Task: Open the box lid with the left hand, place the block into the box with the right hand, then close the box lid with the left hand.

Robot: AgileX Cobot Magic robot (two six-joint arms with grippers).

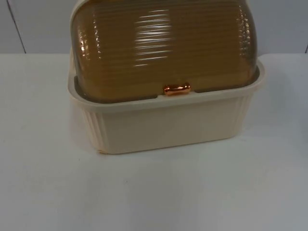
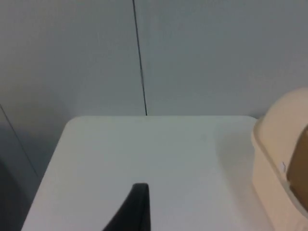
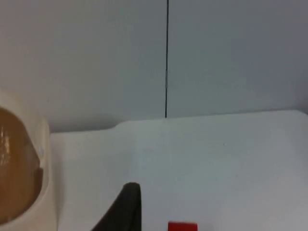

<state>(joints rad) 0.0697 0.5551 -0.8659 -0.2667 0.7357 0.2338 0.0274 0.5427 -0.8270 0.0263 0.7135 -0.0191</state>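
Cream box [image 1: 163, 122] at table [image 1: 48, 192] centre, amber ribbed lid [image 1: 163, 43] shut, rigid slick plastic, best lifted by copper handle [image 1: 176, 89] at 6 o'clock of lid; red block [image 3: 182, 226] near right gripper, light; both grippers' spread can't tell.

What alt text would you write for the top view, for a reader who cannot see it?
A cream box stands on a white table, its ribbed brown see-through lid closed, with a shiny copper handle at the lid's front edge. A grey wall is behind.
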